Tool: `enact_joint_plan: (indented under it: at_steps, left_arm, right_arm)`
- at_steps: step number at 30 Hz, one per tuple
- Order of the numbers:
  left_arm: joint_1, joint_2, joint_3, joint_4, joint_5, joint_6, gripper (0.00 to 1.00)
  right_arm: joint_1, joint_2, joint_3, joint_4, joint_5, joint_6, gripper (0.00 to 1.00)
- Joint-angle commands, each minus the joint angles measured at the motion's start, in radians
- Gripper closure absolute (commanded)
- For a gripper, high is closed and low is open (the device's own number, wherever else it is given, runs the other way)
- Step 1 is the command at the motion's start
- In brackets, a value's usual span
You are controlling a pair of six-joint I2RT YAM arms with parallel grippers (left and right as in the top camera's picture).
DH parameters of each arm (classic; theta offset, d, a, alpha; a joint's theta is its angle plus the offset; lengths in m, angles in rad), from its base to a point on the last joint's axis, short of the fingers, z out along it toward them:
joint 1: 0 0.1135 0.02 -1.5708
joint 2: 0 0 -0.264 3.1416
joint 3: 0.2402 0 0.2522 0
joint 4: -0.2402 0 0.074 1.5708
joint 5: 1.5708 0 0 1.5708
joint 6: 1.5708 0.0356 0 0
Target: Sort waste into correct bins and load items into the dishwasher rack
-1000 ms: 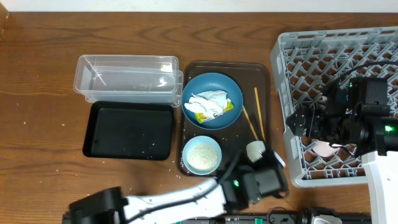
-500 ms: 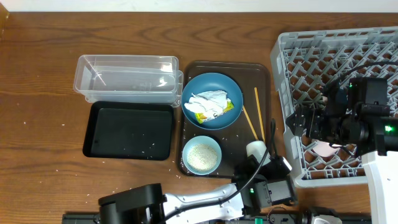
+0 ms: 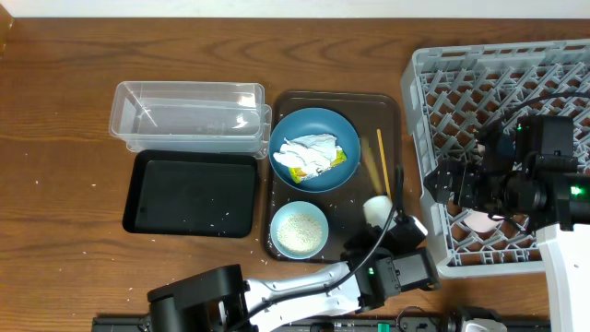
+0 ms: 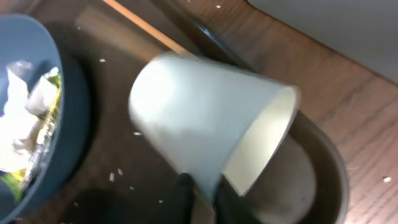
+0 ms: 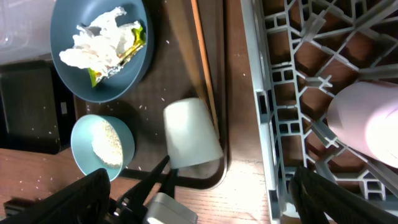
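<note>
White cup (image 4: 205, 118) tipped on side at near right corner of brown tray (image 3: 369, 103); wall at rim pinched between left gripper (image 4: 203, 194) fingers. Chopsticks (image 3: 380, 166) laid just beside. Right gripper (image 3: 461, 184) spread wide over grey rack (image 3: 498, 83), nothing grasped. Pinkish cup (image 5: 367, 121) seated in rack.

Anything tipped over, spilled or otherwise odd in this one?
Yes. The white cup lies tipped on its side on the brown tray, its rim pinched by the left gripper. Loose rice grains are scattered in the black tray and on the table.
</note>
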Motion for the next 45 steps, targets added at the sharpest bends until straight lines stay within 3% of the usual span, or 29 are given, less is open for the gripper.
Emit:
enact_joint_plan:
  at_steps: [1,12,18,21,27,31,32,35,40,45]
  left_arm:
    - [0.002,-0.012,0.013,0.003,-0.023,-0.003,0.94]
    - [0.015,-0.219,0.013,-0.031,0.023,-0.033,0.94]
    - [0.094,-0.34,0.013,-0.148,0.103,-0.141,0.94]
    - [0.2,-0.426,0.013,-0.189,0.274,-0.166,0.94]
    - [0.539,-0.599,0.013,-0.191,0.803,-0.166,0.94]
    - [0.823,-0.652,0.013,-0.186,1.256,-0.169,0.94]
    - [0.92,-0.651,0.013,-0.179,1.438,-0.169,0.94]
    - [1.069,-0.639,0.013,-0.176,1.722,-0.169,0.94]
    - [1.186,-0.62,0.013,-0.162,1.97,-0.169,0.94]
    - [1.189,-0.615,0.013,-0.134,2.035,-0.177,0.94]
  right_arm:
    - [0.008,0.001,0.014,-0.002,0.001,0.005,0.09]
    - [0.008,0.001,0.014,-0.001,0.001,0.005,0.09]
    - [0.008,0.001,0.014,-0.001,0.0,0.005,0.08]
    - [0.01,0.001,0.014,-0.002,-0.011,-0.047,0.07]
    - [0.01,0.001,0.004,-0.002,-0.197,-0.229,0.07]
    - [0.01,0.001,0.0,0.017,-0.443,-0.385,0.07]
    - [0.01,0.001,0.0,0.039,-0.528,-0.407,0.06]
    - [0.01,0.001,0.0,0.095,-0.678,-0.435,0.05]
    - [0.031,0.001,0.0,0.18,-0.967,-0.496,0.04]
    - [0.121,0.001,0.0,0.285,-1.025,-0.457,0.07]
